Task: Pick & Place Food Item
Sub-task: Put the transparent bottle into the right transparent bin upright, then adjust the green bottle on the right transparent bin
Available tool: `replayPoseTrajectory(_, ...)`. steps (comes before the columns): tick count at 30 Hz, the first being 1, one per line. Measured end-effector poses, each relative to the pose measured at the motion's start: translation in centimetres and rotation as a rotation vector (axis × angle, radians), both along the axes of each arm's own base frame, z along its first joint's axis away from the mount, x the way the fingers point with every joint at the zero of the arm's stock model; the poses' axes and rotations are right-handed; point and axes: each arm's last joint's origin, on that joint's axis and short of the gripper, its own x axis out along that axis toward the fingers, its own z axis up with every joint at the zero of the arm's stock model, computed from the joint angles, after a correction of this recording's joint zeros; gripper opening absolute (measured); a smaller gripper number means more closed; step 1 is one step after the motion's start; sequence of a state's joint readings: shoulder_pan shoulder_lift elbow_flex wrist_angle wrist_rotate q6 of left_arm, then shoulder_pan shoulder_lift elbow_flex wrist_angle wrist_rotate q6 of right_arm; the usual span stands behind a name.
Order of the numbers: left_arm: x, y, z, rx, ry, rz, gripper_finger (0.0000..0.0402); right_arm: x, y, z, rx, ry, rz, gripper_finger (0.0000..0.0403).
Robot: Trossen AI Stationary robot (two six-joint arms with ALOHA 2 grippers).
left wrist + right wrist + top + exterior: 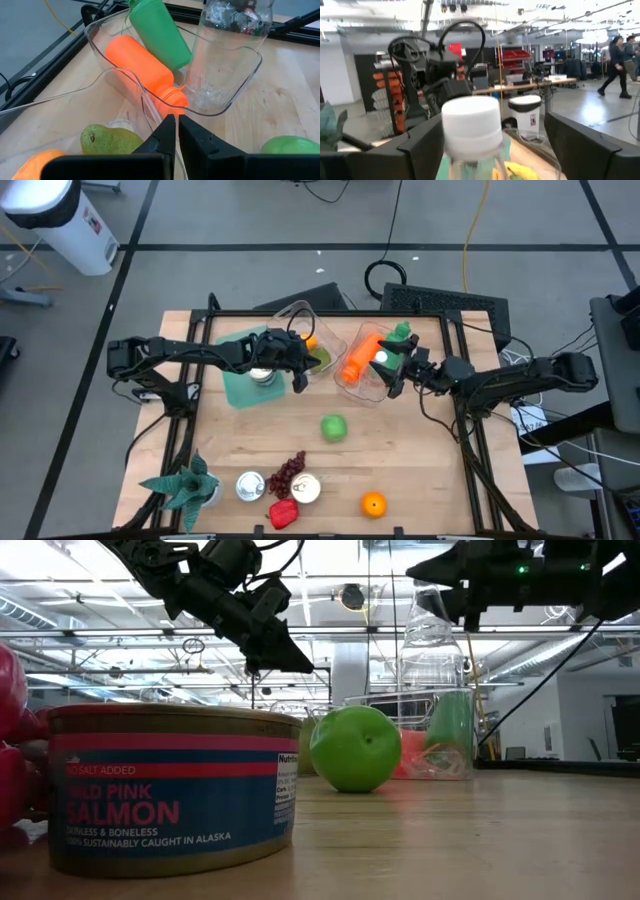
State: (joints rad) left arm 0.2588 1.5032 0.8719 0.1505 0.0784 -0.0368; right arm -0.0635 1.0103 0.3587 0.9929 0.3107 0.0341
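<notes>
bottle: I see the clear bottle [227, 55] upright in the clear bin [240, 105], frame centre-right; light, slick, crushable; I'd take the white cap [472, 122]
right gripper [490, 145]: jaws apart, astride cap
left gripper [176, 131]: jaws together, empty

Looked like a robotics lab or workshop: open hall with strip lights [90, 632] under a bare ceiling, orange parts bins [382, 82], red tool cabinet [515, 57], benches, white bin [525, 117], grey floor [250, 220] marked with black tape, cables [385, 275], person [615, 62] walking.
</notes>
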Motion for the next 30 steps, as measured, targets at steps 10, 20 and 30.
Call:
replayPoseTrajectory(10, 0.0, 0.0, -0.1, -0.004, 0.006, -0.003, 0.0031, -0.6, 0.8, 3.7, 0.013, 0.165, 0.035, 0.0354)
replayPoseTrajectory(20, 0.0, -0.1, -0.1, -0.011, 0.011, -0.012, 0.0031, -4.3, 1.9, 8.8, 0.000, 0.118, 0.005, 0.0355)
replayPoseTrajectory(30, 0.0, -0.1, -0.1, -0.005, 0.011, -0.015, 0.0031, -8.3, -1.4, 10.4, 0.120, 0.317, -0.402, 0.0350)
